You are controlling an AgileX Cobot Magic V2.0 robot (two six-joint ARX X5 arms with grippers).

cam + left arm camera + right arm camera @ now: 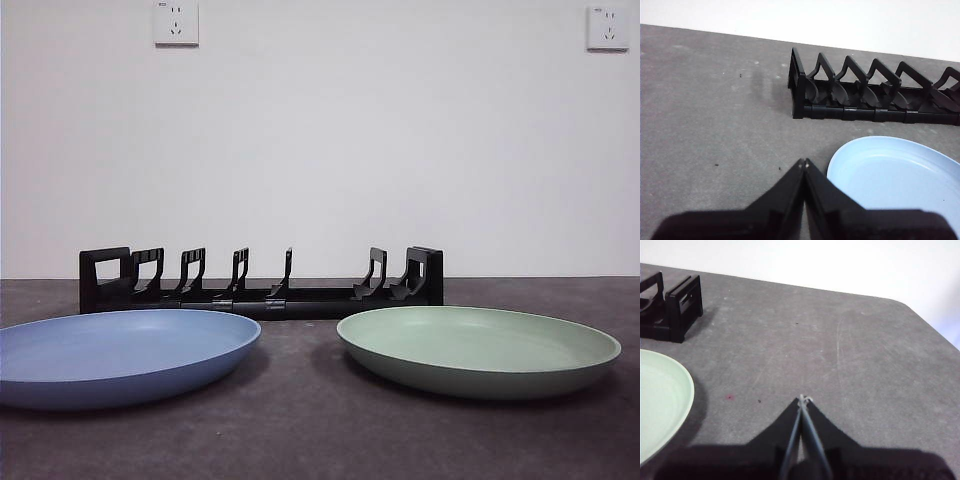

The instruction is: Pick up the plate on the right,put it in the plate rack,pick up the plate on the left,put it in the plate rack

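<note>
Nearest the front camera lie two shallow plates on the dark grey desk [300, 420]: a blue plate [120, 355] at the left and a green plate [480, 348] at the right, both flat on their bases and apart from each other with bare desk between them. Behind them, farther from the camera and roughly between the two, stands the plate rack [262, 282], long, low and black, with a row of upright slotted dividers and boxy ends; none of its slots holds a plate. On the white wall behind sit two sockets, a left socket [176, 22] and a right socket [607, 27], near the top corners. Neither arm shows in the front view. In the left wrist view the left hand [803, 162] hangs above bare desk just beside the blue plate's rim, clenched with its two black jaws pressed together and grasping nothing; the rack's end lies farther off. In the right wrist view the right hand [802, 399] is likewise clenched tip to tip and empty, over bare desk, with the green plate's edge off to one side and the rack's other boxy end beyond it.
</note>
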